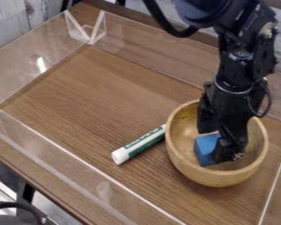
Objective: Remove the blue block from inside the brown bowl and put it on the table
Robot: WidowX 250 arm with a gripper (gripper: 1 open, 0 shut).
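The blue block (206, 146) lies inside the brown bowl (188, 164) at the right front of the table (96, 97). My black gripper (223, 141) reaches down into the bowl, its open fingers standing around the block, which shows at its left side. The right part of the block is hidden behind the fingers. I cannot tell whether the fingers touch the block.
A white-and-green marker (140, 143) lies on the table just left of the bowl. Clear acrylic walls (61, 35) edge the tabletop at the back, left and front. The arm rises from the bowl toward the top right.
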